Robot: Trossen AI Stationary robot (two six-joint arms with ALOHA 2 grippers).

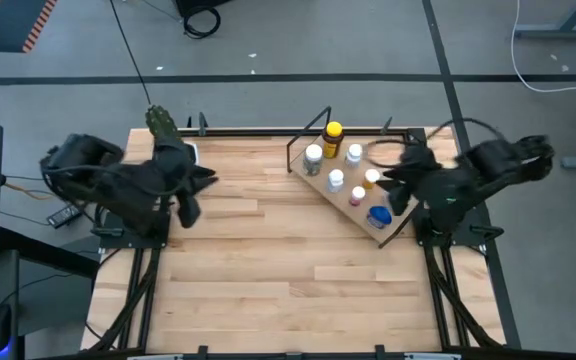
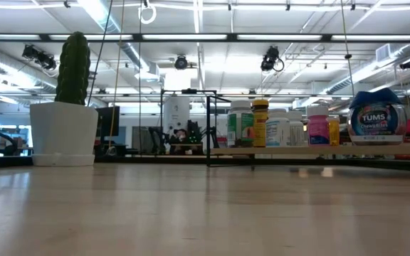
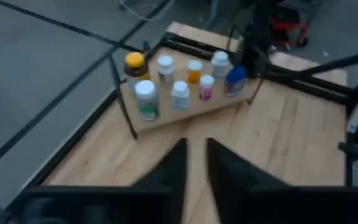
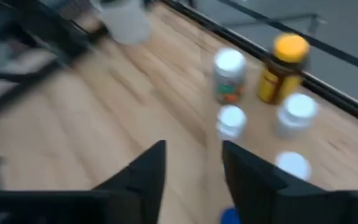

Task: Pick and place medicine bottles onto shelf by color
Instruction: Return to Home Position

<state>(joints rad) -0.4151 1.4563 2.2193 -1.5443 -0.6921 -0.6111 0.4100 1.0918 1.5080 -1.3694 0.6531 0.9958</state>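
Now | medicine bottles all on shelf, 2 o'clock | none on desk | left jaws, right jaws apart, empty

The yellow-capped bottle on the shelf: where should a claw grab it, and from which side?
Its cap and neck, from straight above. The yellow-capped bottle stands upright at the shelf's far corner, with white-capped bottles close beside, so a side approach would likely bump them; the round cap shows clear on top.

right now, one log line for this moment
bottles: on shelf | left gripper: open, left side | right gripper: open, by shelf
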